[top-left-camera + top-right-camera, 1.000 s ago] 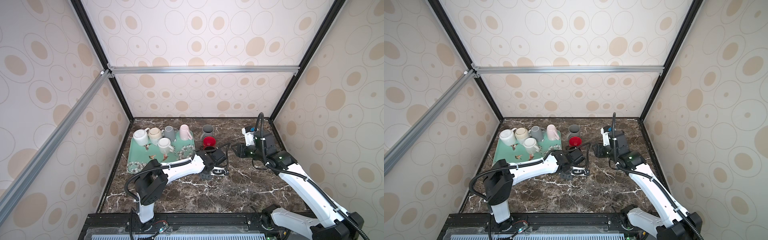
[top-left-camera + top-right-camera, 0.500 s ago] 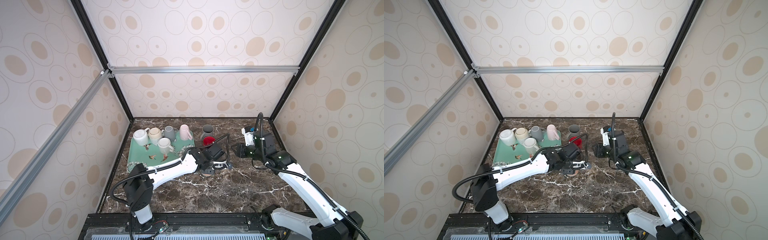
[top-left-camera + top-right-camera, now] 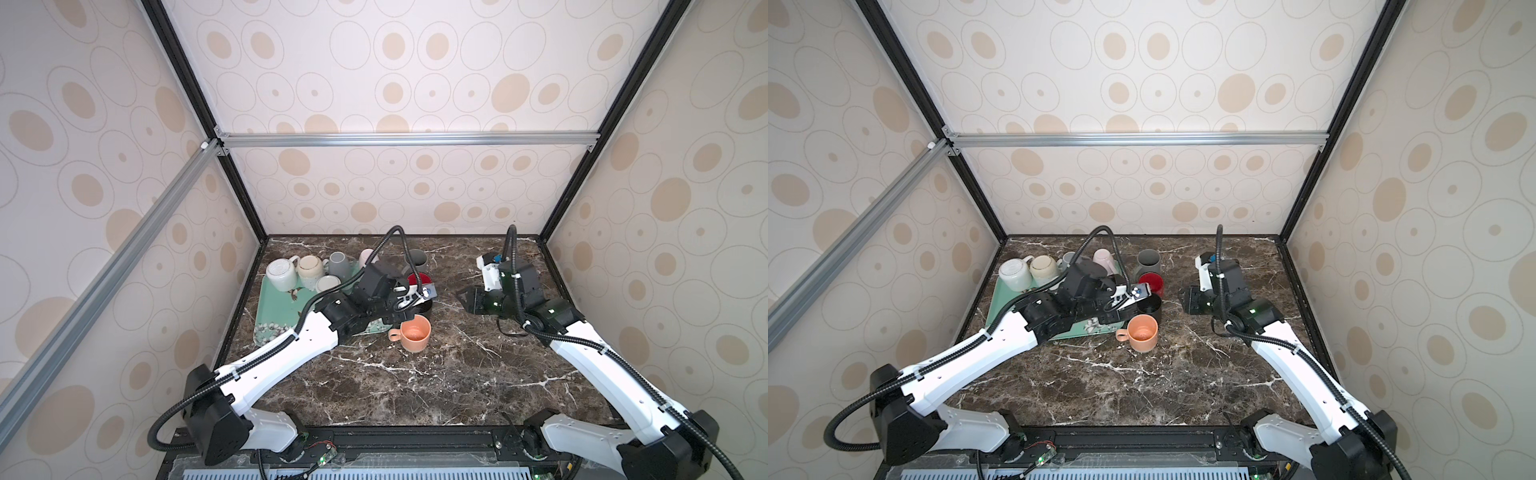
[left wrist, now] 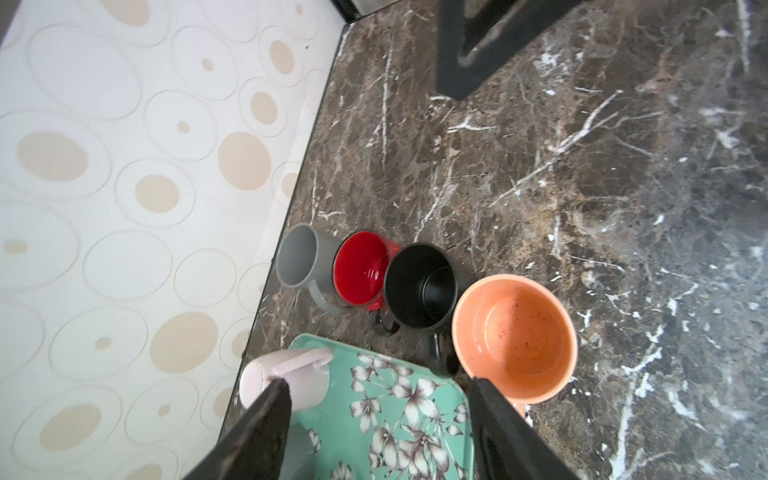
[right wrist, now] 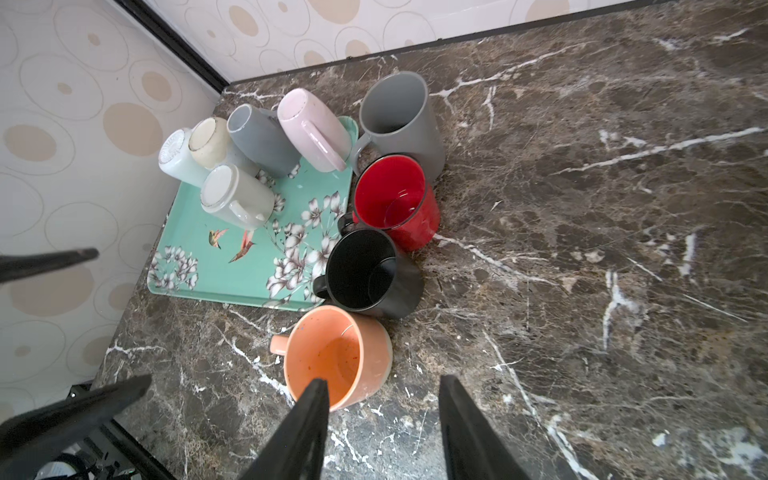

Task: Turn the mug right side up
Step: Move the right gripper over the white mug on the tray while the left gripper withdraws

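An orange mug (image 3: 414, 333) (image 3: 1143, 332) stands upright on the marble table, mouth up, its handle toward the tray. It is empty in the left wrist view (image 4: 515, 337) and in the right wrist view (image 5: 337, 358). My left gripper (image 3: 395, 318) (image 3: 1115, 316) (image 4: 378, 382) is open just left of the mug, over the tray's corner, holding nothing. My right gripper (image 3: 460, 296) (image 3: 1182, 297) (image 5: 384, 380) hovers open to the right, apart from the mugs and empty.
A black mug (image 3: 424, 306), a red mug (image 3: 418, 279) and a grey mug (image 3: 417, 260) stand upright in a row behind the orange one. The green floral tray (image 3: 272, 322) at the left carries several upside-down mugs (image 5: 237, 195). Walls enclose the table.
My left gripper has opened, let go of the orange mug and drawn back to the left. The mug now stands uncovered. The right arm has barely moved.
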